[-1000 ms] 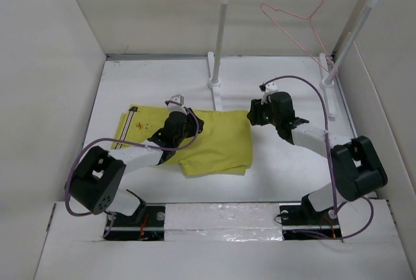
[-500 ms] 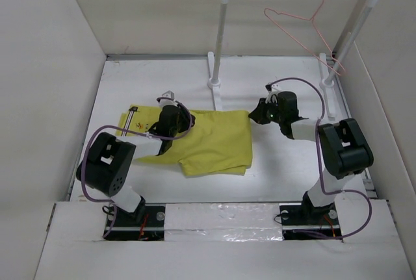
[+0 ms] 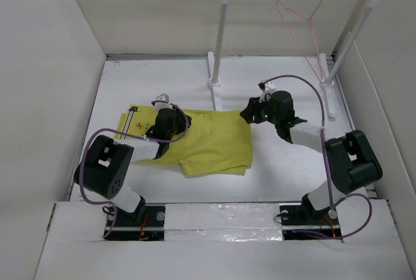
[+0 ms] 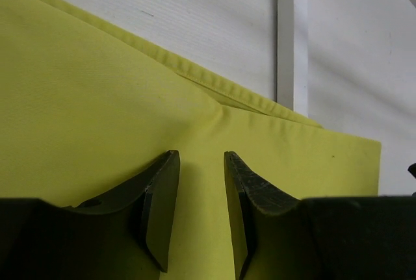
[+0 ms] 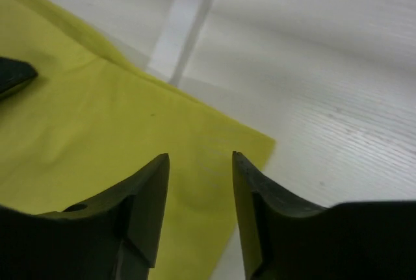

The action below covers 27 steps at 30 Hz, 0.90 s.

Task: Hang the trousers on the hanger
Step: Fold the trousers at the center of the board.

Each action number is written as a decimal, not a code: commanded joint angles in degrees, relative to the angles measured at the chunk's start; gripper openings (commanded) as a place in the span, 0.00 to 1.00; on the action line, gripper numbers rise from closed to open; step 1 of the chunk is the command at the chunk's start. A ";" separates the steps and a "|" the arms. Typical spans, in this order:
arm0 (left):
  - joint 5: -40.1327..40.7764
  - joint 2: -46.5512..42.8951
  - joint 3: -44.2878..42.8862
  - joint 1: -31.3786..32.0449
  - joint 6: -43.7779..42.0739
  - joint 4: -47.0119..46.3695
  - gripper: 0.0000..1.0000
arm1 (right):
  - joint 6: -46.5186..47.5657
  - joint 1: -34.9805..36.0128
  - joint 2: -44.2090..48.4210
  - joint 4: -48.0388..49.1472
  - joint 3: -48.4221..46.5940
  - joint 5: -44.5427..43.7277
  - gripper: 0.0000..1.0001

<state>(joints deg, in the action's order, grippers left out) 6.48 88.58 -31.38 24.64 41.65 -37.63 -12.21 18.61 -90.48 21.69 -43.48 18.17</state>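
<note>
The mustard-yellow trousers (image 3: 214, 138) lie folded flat on the white table, their striped trim (image 3: 132, 119) at the left end. The pink wire hanger (image 3: 305, 26) hangs by its hook from the rail at the back right. My left gripper (image 3: 172, 123) is open just above the cloth near its left part; the left wrist view shows yellow cloth (image 4: 97, 98) under and between the jaws of my left gripper (image 4: 201, 163). My right gripper (image 3: 249, 115) is open over the trousers' far right corner (image 5: 253, 140), with my right gripper (image 5: 200, 163) straddling the cloth edge.
A rail frame on white posts (image 3: 221, 33) stands at the back; its left foot (image 3: 214, 85) sits just behind the trousers and shows in the left wrist view (image 4: 291, 39). Cardboard walls close in on the left, back and right.
My left gripper has slid left along the trousers toward the striped end. My right gripper has shifted slightly left onto the cloth's right corner. The hanger has swung and turned on the rail.
</note>
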 commanded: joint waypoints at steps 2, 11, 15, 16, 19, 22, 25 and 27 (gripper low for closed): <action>-0.50 -5.07 1.75 0.14 -1.30 -4.03 0.31 | 3.86 3.98 0.83 -4.48 -0.47 -7.89 0.64; 4.68 -6.31 -0.35 4.62 -5.17 -0.35 0.31 | -0.01 0.29 -5.06 -1.31 -1.16 -9.47 0.25; 4.68 -6.13 0.61 4.62 -4.29 -2.01 0.31 | 0.08 -0.24 -6.73 -1.83 -3.62 -11.32 0.04; 4.77 -6.22 0.44 4.62 -4.47 -1.75 0.30 | -0.01 -0.85 -7.17 -1.74 -3.89 -11.14 0.00; 5.65 -8.06 0.44 5.76 -5.26 -1.13 0.30 | 0.17 -1.38 -8.40 -1.92 -5.29 -10.01 0.00; 6.52 -10.35 -0.17 8.83 -7.72 0.17 0.30 | -0.01 -1.38 -3.51 0.26 -2.58 -10.00 0.00; 7.84 -11.32 -2.90 14.26 -9.48 2.47 0.27 | 2.62 1.76 3.61 -3.55 -1.60 -11.58 0.25; 7.67 -11.23 -3.60 17.27 -10.01 2.38 0.24 | 4.38 4.23 6.61 -6.39 -1.34 -12.72 0.36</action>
<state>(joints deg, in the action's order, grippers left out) 13.37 79.20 -31.94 38.09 34.33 -35.14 -10.98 19.27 -90.08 15.88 -44.73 7.09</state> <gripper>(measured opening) 0.252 0.334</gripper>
